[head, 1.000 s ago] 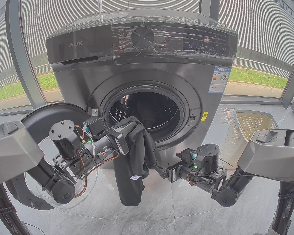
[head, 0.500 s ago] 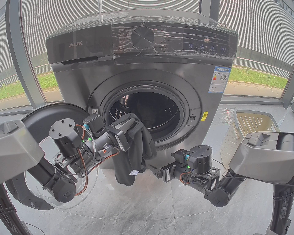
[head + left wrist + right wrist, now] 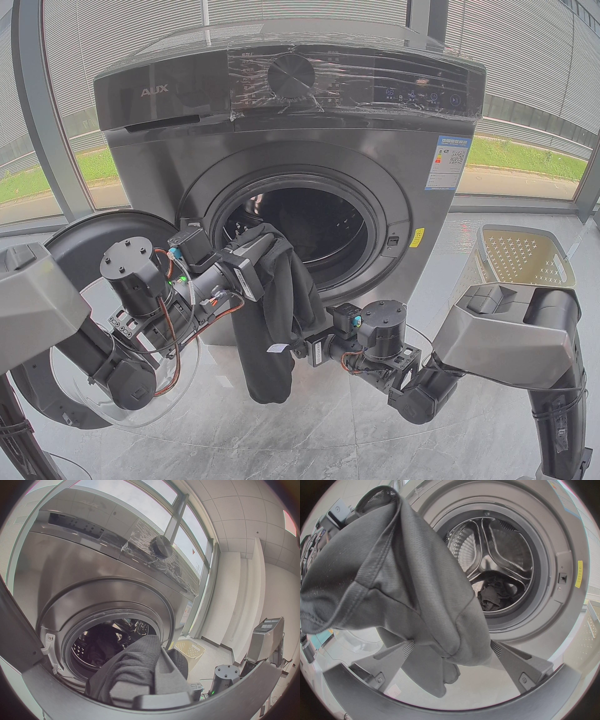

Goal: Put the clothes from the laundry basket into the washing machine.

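Black garment (image 3: 278, 300) hangs from the left pincer (image 3: 264, 241) clamped on it; right pincer (image 3: 451, 647) open just beside it

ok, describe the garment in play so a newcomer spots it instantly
Find the grey front-loading washing machine, door open. Before its drum opening, a black garment hangs from the left gripper. Unlike the dark clothes inside the drum, it dangles outside, white tag showing.

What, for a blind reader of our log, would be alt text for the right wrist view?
A dark garment hangs close before the camera, its lower fold between the spread jaws of the open right pincer. Behind it the open washer holds more dark clothes in its drum.
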Controlling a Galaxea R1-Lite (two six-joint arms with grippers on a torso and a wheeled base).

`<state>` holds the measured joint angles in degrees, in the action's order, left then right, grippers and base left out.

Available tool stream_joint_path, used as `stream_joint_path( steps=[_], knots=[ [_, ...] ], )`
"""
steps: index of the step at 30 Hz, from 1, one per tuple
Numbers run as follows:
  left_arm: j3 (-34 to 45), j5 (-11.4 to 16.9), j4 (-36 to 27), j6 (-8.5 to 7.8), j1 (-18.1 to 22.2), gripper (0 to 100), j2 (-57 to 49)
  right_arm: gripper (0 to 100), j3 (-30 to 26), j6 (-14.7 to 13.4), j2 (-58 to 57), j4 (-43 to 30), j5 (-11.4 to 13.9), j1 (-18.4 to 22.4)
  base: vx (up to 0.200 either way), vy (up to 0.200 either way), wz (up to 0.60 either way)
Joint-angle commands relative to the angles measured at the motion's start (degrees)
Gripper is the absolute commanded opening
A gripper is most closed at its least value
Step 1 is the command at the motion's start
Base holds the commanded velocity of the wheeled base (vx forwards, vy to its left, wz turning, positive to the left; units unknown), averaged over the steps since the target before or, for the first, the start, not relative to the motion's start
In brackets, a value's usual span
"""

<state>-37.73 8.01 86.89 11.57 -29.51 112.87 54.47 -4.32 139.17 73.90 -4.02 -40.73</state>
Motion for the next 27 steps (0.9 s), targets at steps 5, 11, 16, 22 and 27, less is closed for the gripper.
stream_joint_path(
  steps=[5, 11, 16, 22, 27],
  knots=[
    [0.02, -0.01, 0.03, 0.03, -0.02, 0, 0.07, 100, 0.90, 0.01, 1.02, 1.69, -0.02, -1.55, 0.000, 0.000, 0.00],
    [-0.06, -0.01, 0.03, 0.03, 0.25, 0, 0.77, 100, 0.55, -0.08, 0.84, 3.00, 0.07, -3.30, 0.000, 0.000, 0.00],
    [-0.41, -0.01, 0.03, -0.06, 0.77, 0, 1.39, 100, 0.46, -0.08, 0.49, 3.62, -0.02, -4.53, 0.000, 0.000, 0.00],
    [-0.41, -0.01, 0.03, -0.06, 1.04, 0, 1.47, 100, 0.90, -0.25, -0.21, 3.71, -0.20, -3.92, 0.000, 0.000, 0.00],
    [-0.41, -0.01, 0.03, 0.12, 1.12, 0, 1.56, 100, 2.13, -0.69, -1.09, 3.53, -3.10, -1.46, 0.000, 0.000, 0.00]
  ],
)
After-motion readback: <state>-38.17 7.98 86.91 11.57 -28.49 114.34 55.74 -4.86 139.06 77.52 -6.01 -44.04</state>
